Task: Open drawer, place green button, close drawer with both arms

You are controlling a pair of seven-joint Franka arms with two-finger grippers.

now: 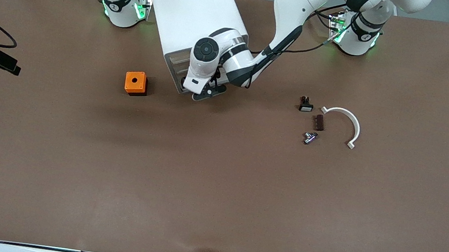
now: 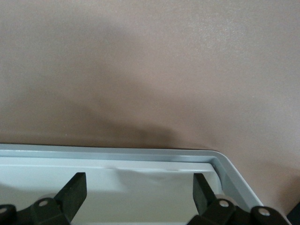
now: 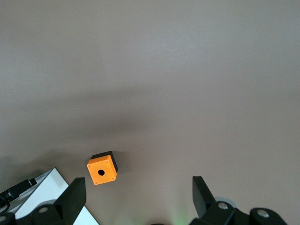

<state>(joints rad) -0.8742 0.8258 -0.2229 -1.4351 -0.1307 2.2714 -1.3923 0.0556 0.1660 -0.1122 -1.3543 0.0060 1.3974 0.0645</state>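
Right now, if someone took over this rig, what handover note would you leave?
Left gripper: open, at the lowest drawer's front.
Right gripper: open, waiting over the table near the orange box.
Button: on the table toward the left arm's end, untouched.
Done: reach to the drawer.
Left: pull it open, place button, close.

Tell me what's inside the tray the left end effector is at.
The left end effector, fingers apart, hangs at the drawer. The white showing between them is its closed front; the inside, in the cabinet, is hidden.
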